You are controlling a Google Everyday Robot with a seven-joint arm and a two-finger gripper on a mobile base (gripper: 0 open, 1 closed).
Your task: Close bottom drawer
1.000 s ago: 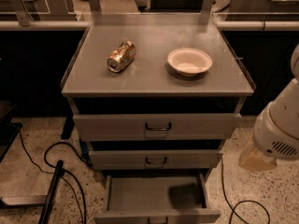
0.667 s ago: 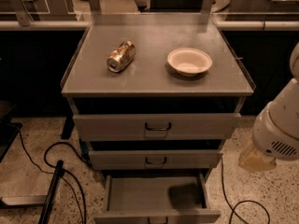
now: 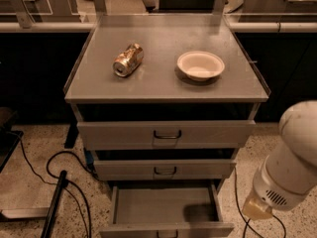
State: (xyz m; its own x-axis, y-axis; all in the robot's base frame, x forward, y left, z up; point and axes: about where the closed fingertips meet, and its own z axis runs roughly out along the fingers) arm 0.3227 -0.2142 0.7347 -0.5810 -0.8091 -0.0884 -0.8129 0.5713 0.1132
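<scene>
The bottom drawer (image 3: 166,206) of the grey cabinet stands pulled out, with an empty inside. Its front panel (image 3: 198,229) and small dark handle (image 3: 166,234) lie at the picture's lower edge. The middle drawer (image 3: 198,168) and the top drawer (image 3: 208,132) sit further in, each slightly out from the cabinet body. My white arm (image 3: 292,157) hangs at the right, beside the cabinet and level with the lower drawers, apart from them. My gripper is in view, at the frame's lower right.
A crushed can (image 3: 128,60) lies on its side and a white bowl (image 3: 200,65) stands on the cabinet top (image 3: 163,86). Black cables (image 3: 59,165) and a dark pole (image 3: 53,207) lie on the speckled floor at the left. A cable (image 3: 237,202) runs at the right.
My arm has moved down and a little to the left, closer to the open bottom drawer's right side. The drawers, can and bowl have not moved.
</scene>
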